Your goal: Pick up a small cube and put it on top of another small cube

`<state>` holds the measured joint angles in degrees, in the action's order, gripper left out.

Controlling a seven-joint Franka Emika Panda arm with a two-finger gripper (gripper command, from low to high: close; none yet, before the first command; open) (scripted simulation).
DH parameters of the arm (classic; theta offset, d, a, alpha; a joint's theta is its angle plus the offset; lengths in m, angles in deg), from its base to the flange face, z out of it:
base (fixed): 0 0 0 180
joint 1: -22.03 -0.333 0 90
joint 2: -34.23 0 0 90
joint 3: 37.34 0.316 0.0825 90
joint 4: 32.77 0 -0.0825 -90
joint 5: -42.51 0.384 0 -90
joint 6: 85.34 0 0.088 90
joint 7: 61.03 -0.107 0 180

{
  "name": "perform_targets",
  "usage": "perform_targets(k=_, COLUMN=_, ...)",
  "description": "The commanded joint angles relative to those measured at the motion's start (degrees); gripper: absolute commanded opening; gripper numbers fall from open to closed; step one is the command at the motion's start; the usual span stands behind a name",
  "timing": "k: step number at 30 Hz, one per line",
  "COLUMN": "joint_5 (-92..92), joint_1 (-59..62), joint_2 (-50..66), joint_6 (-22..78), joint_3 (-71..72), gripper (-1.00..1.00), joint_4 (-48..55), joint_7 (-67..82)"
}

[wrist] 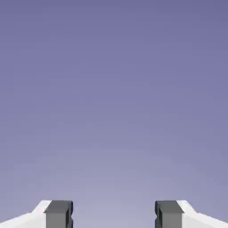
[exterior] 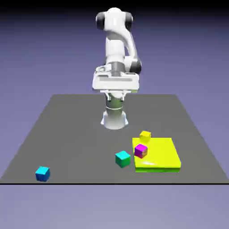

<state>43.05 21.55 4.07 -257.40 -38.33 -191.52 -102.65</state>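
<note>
The small cube (exterior: pixel 42 173), plain sky blue, sits alone on the grey table (exterior: pixel 80 134) near its front edge, at the exterior view's left. My gripper (exterior: pixel 115 83) hangs high above the table's far middle, well away from every cube. In the hand view my gripper (wrist: pixel 113 216) is open, its two grey fingertips (wrist: pixel 59 213) stand wide apart, and only the blue-violet backdrop shows between them. No cube appears in the hand view.
A greener teal cube (exterior: pixel 122 159) stands right of the table's middle. Beside it lies a flat yellow-green slab (exterior: pixel 161 156) with a magenta cube (exterior: pixel 141 150) on its left part and a yellow cube (exterior: pixel 145 136) at its far left corner.
</note>
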Motion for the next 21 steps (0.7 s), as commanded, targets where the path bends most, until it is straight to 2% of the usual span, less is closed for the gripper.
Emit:
perform_targets(k=1, joint_5=0.45, joint_1=0.17, joint_2=2.08, joint_6=1.61, joint_3=-0.81, gripper=0.0, joint_4=1.86, joint_7=0.7)
perform_targets(k=21, joint_5=9.47, joint_1=3.64, joint_2=43.61, joint_6=33.81, joint_3=-17.09, gripper=0.0, joint_4=39.11, joint_7=14.6)
